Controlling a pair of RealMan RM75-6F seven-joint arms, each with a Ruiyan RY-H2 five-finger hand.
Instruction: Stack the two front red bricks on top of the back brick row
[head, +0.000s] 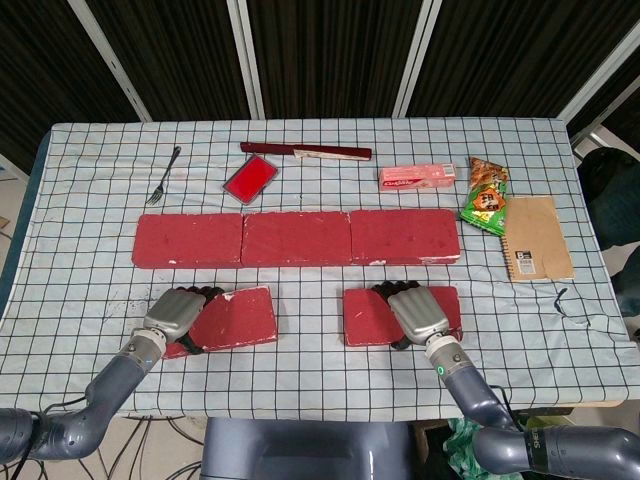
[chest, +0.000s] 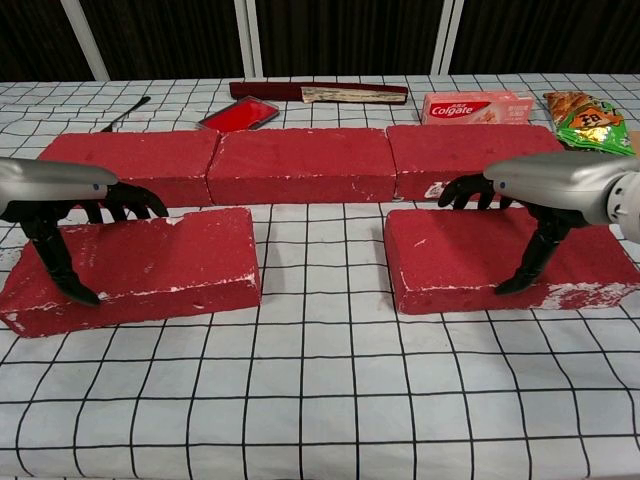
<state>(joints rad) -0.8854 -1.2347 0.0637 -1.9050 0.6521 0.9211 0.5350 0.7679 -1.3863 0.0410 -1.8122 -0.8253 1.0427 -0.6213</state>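
Observation:
Three red bricks form the back row (head: 295, 238) (chest: 300, 160) across the table's middle. The front left red brick (head: 240, 317) (chest: 150, 262) lies flat, slightly skewed, just before the row. My left hand (head: 178, 315) (chest: 55, 195) grips its left end, thumb down the front face and fingers (chest: 130, 200) curled over the back edge. The front right red brick (head: 368, 315) (chest: 470, 255) also lies flat. My right hand (head: 416, 312) (chest: 550, 185) clasps its middle the same way, fingers (chest: 465, 190) over the back edge. Both bricks rest on the checked cloth.
Behind the row lie a fork (head: 163, 175) (chest: 125, 112), a flat red case (head: 250, 178) (chest: 238, 115), a long dark red box (head: 305, 151) (chest: 320, 92), a toothpaste box (head: 417, 177) (chest: 478, 107) and a snack packet (head: 486, 196) (chest: 585, 120). A notebook (head: 537, 237) lies right.

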